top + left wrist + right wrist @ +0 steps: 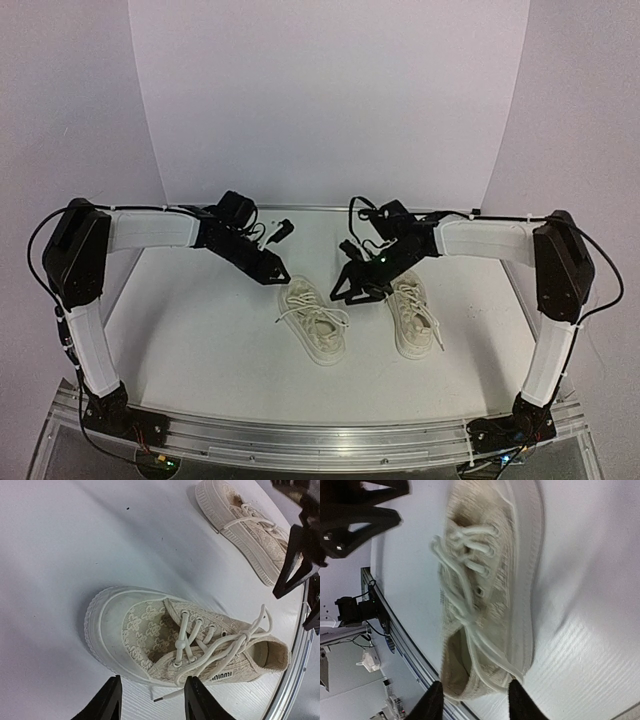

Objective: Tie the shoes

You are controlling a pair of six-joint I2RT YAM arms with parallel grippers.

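Two cream-white sneakers lie side by side on the white table, the left shoe (315, 322) and the right shoe (413, 315), both with loose white laces. My left gripper (275, 272) hangs open just beyond the left shoe's far end. In the left wrist view the left gripper (152, 705) is open beside the left shoe (150, 635), and a lace tip (165, 697) lies between the fingers. My right gripper (350, 285) hovers open between the shoes' far ends. In the right wrist view the right gripper (475, 705) straddles the heel end of a shoe (495, 580), apparently the right one, without touching it.
The metal rail (320, 440) runs along the table's near edge. A white backdrop (330, 100) stands behind the table. Cables (275, 232) lie at the front near the left arm's base. The right gripper (300, 555) shows in the left wrist view beside the far shoe (245, 525).
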